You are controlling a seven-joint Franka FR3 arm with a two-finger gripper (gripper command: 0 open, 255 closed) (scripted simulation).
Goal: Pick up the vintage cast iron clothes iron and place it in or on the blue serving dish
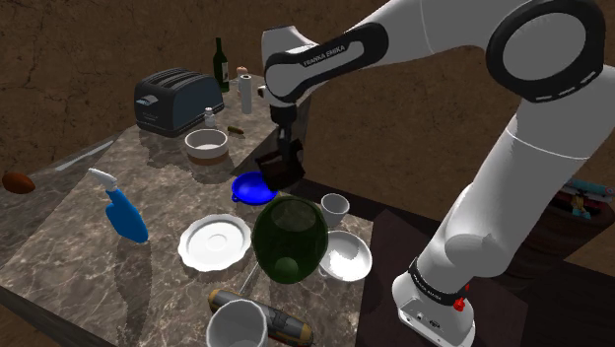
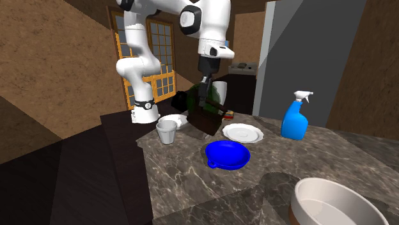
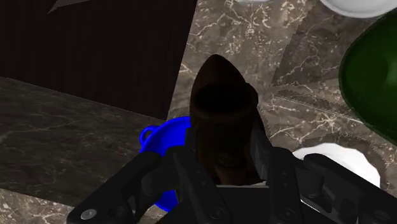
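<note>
Iron (image 1: 279,168) is in the air, folks: dark brown, clamped tight between the fingers of the tool (image 1: 287,148) and hanging clear of the desk (image 1: 89,266). Sweeping the shoulder view from the left, there's a blue spray bottle (image 1: 123,212), a toaster (image 1: 177,99) at the back and a white plate (image 1: 215,242). Then comes the blue dish (image 1: 251,187), with the iron just above its right rim, and a big green vase (image 1: 289,237) sits to the right of that. This looks like the carry, with the lift done and the drop-off not yet made. In the wrist view the dish (image 3: 159,143) peeks out beside the iron (image 3: 219,108) rather than squarely under it. So the next move calls for a small shift over the bowl, a gentle lowering, then letting go. Over on the right, the arm rises from its stand, the forearm stretches out leftward and the wrist bends down, pointing the tool at the desk.
</note>
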